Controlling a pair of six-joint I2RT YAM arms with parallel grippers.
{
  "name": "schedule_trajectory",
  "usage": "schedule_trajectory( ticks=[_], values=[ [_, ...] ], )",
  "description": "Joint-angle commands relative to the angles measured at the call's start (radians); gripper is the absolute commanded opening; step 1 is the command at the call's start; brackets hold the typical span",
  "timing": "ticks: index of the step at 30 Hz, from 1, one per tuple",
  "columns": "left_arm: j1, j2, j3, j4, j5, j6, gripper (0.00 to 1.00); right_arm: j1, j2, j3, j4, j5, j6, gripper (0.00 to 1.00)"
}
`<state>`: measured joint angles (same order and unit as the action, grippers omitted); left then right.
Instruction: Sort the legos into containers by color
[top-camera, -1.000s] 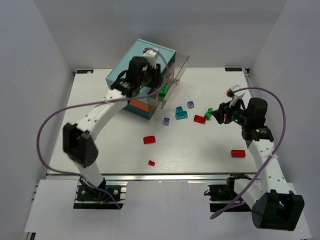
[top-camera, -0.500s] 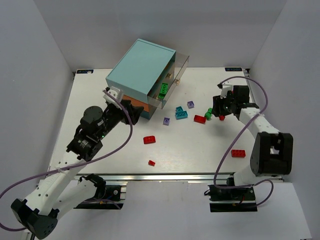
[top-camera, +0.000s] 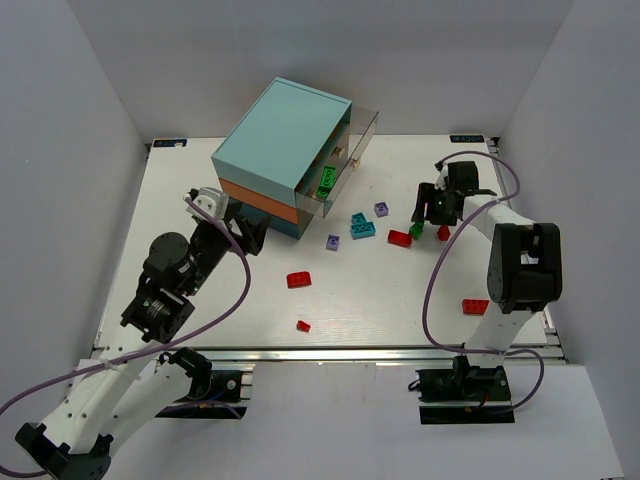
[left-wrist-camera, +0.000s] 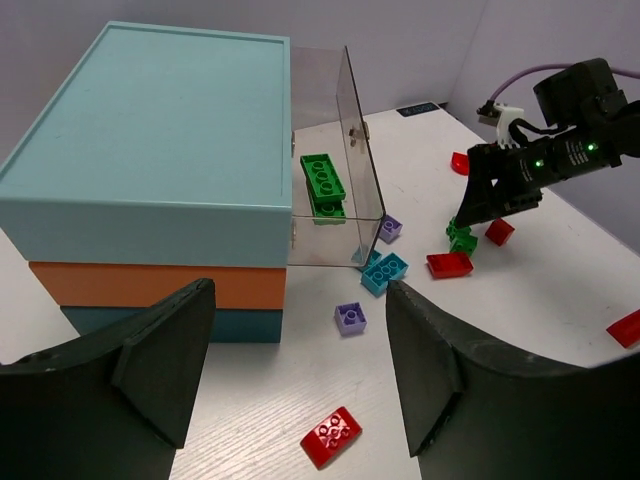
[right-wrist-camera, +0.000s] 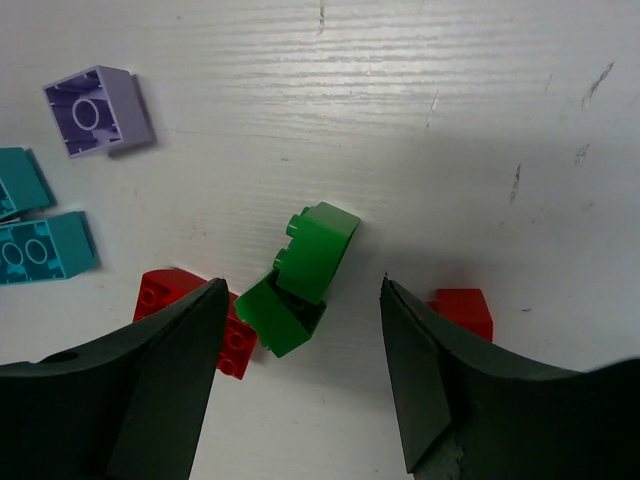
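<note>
**Top view.** Chest (top-camera: 283, 140) at the far left of the worktop (top-camera: 380, 300), its clear drawer (top-camera: 362, 135) pulled out with green bricks (top-camera: 326, 182) inside. This is judged an early stage, since only green has been filed. Loose on the worktop are teal bricks (top-camera: 362, 226) and two lavender bricks (top-camera: 381, 209) just off the drawer, five red bricks (top-camera: 298, 279) scattered toward the near and right edges, and a green pair (top-camera: 417, 228) toward the far right corner

**Left wrist view.** Left pincer (left-wrist-camera: 297, 300) spread wide and empty, facing the chest. The orange and blue layers appear shut, so no place shows for the other colours

**Right wrist view.** Right pincer (right-wrist-camera: 300, 290) spread wide, holding nothing, with a finger on either side of the green pair and apart from it. A flat red brick (right-wrist-camera: 240, 345) lies against the pair and a small red brick (right-wrist-camera: 462, 308) sits near the other finger, so both may crowd a grasp
</note>
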<state>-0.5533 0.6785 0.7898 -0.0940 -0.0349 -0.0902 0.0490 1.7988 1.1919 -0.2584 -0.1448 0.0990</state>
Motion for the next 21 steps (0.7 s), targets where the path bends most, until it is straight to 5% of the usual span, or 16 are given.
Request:
schedule_trajectory(
  ticks=[1, 21],
  values=[
    [-0.004, 0.003, 0.008, 0.008, -0.019, 0.012, 0.79, 0.005, 0.013, -0.015, 0.048, 0.031, 0.088, 0.67],
    [-0.004, 0.009, -0.003, 0.011, -0.030, 0.023, 0.80, 0.014, 0.034, -0.037, 0.123, 0.129, 0.038, 0.19]
  ],
)
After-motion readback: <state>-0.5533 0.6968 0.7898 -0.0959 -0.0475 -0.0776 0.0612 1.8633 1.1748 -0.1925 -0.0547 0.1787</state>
